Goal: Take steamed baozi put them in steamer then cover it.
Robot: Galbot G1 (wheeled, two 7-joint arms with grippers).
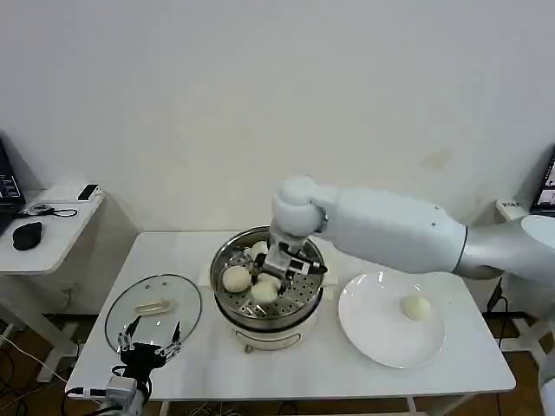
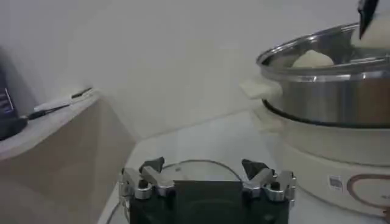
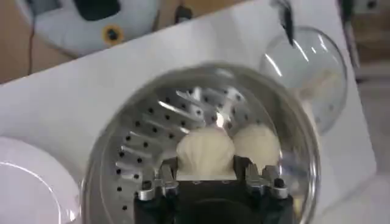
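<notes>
right gripper [image 1: 279, 264] at frame centre clamping a baozi [image 3: 205, 152] inside the steamer [image 1: 227, 299], one bun [image 1: 416, 307] on the white plate [image 1: 373, 334] at right, left gripper [image 1: 149, 340] spread wide over the glass lid [image 1: 178, 295], lower left

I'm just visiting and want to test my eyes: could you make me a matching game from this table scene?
Things:
1. glass lid
2. lone bun
3. right gripper
4. left gripper

Places:
A. on the white plate
B. over the steamer, around a bun
C. flat on the table, on the steamer's left
D. open, at the table's near edge by the lid

Pairs: 1-C, 2-A, 3-B, 4-D
</notes>
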